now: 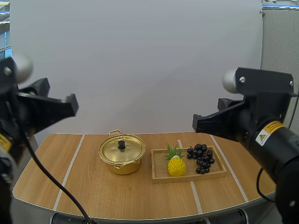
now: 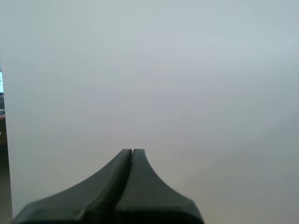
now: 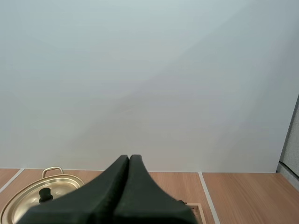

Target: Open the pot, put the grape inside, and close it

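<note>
Gold pot (image 1: 122,154) (black knob (image 1: 121,145)), dark purple grapes (image 1: 201,157), yellow pineapple (image 1: 176,164) green-leafed, pale wood tray (image 1: 161,173), tan white-striped table (image 1: 56,168); my left gripper (image 2: 132,151) and right gripper (image 3: 129,157) are black.

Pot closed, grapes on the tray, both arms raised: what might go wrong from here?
The round lid of the shiny gold pot has only a small black knob to pinch, so it may slip. The dark purple bunch of grapes lies close beside the yellow toy pineapple on the shallow wooden tray; a grasp may knock the pineapple.
</note>
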`<state>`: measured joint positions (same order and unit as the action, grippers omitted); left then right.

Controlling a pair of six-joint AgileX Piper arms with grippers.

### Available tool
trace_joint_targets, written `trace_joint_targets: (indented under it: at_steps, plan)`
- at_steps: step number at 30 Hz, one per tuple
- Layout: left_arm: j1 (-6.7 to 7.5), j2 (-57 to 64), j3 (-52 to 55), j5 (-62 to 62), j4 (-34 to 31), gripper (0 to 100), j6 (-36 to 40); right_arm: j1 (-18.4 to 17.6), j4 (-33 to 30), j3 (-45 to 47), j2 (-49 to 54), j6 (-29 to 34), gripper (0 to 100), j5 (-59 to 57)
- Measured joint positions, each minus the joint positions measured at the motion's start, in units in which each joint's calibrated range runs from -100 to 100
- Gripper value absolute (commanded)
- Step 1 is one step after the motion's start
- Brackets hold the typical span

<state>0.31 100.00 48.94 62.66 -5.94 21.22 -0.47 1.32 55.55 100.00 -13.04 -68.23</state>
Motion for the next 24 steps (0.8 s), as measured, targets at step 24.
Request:
trace_joint_targets:
  at_steps: [24]
  plan:
    - [0.0, -13.93, -4.15, 10.12, 0.0, 1, -7.75, 0.0, -1.94, -7.34, -13.96, 0.0, 0, -17.51]
